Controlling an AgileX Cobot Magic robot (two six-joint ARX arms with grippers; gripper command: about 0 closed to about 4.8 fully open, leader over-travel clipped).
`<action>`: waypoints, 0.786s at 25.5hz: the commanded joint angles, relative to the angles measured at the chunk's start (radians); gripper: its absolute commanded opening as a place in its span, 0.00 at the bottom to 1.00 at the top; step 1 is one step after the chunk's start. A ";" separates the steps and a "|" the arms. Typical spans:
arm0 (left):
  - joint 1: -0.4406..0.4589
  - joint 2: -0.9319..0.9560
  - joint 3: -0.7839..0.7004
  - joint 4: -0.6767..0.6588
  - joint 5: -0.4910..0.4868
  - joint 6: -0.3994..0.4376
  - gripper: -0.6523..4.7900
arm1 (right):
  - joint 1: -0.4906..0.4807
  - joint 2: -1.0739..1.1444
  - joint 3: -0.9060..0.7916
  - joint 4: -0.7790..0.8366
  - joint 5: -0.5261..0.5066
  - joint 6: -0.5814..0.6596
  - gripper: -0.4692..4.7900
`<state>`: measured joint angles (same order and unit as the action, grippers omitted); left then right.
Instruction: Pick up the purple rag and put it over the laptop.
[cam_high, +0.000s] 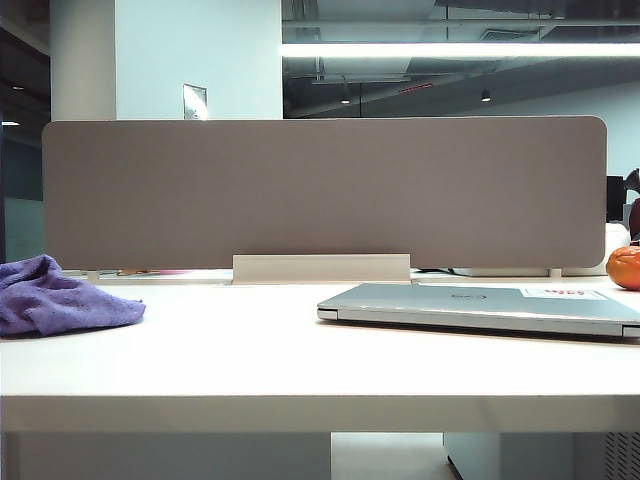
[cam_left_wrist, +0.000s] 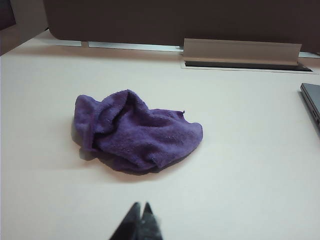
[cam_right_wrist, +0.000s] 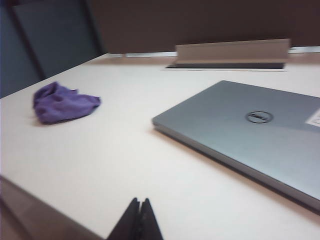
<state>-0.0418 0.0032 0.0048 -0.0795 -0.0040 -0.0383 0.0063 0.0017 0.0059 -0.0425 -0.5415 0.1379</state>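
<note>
While the purple rag (cam_high: 62, 297) lies crumpled on the white table (cam_high: 250, 350) at my left, well apart from the closed laptop (cam_high: 480, 306) on the right, I see both pincers pressed together and empty. The left gripper (cam_left_wrist: 140, 206) hangs short of the rag; the right gripper (cam_right_wrist: 139, 202) hangs in the air well short of the laptop.
</note>
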 joint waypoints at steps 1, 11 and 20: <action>-0.001 0.001 0.005 0.014 -0.006 -0.056 0.11 | 0.000 -0.002 -0.006 0.016 -0.035 0.000 0.07; -0.001 0.001 0.054 0.029 -0.048 -0.086 0.11 | 0.000 -0.002 -0.006 0.014 -0.037 0.000 0.07; -0.001 0.107 0.124 0.111 -0.063 -0.093 0.11 | 0.000 -0.002 -0.006 0.009 -0.037 0.000 0.07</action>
<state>-0.0418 0.0853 0.1112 -0.0147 -0.0711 -0.1287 0.0063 0.0017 0.0059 -0.0429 -0.5762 0.1383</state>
